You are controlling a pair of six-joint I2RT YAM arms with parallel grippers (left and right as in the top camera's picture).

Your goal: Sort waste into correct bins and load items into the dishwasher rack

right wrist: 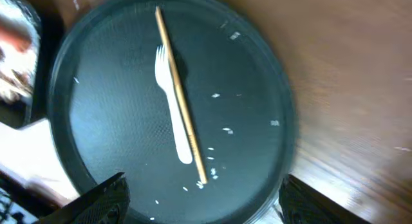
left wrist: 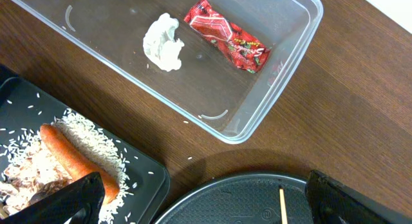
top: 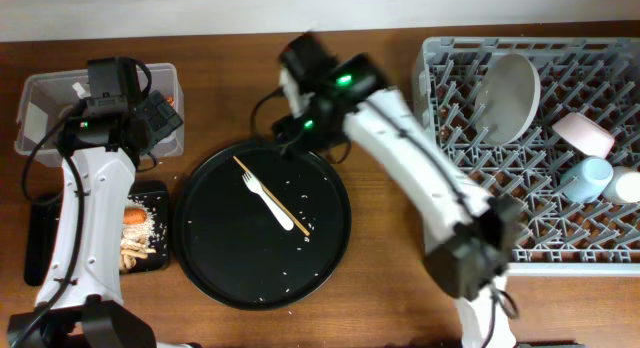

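Note:
A white fork (top: 262, 194) and a wooden chopstick (top: 281, 203) lie on the round black tray (top: 330, 248); both also show in the right wrist view, fork (right wrist: 172, 108), chopstick (right wrist: 182, 111). My right gripper (right wrist: 199, 198) is open and empty above that tray. My left gripper (left wrist: 206, 201) is open and empty over the clear tub. The clear tub (left wrist: 283, 76) holds the red wrapper (left wrist: 226, 42) and white tissue (left wrist: 163, 42). The flat black tray (left wrist: 145, 166) holds rice (left wrist: 96, 137) and the carrot (left wrist: 74, 159). The grey rack (top: 470, 158) holds the plate (top: 507, 96), pink bowl (top: 584, 134), blue cup (top: 588, 178) and white cup (top: 627, 185).
A few rice grains are scattered on the round black tray (right wrist: 277, 153) and on the brown table (left wrist: 360, 108). The clear tub (top: 40, 98) stands at the back left, the flat black tray (top: 40, 238) in front of it.

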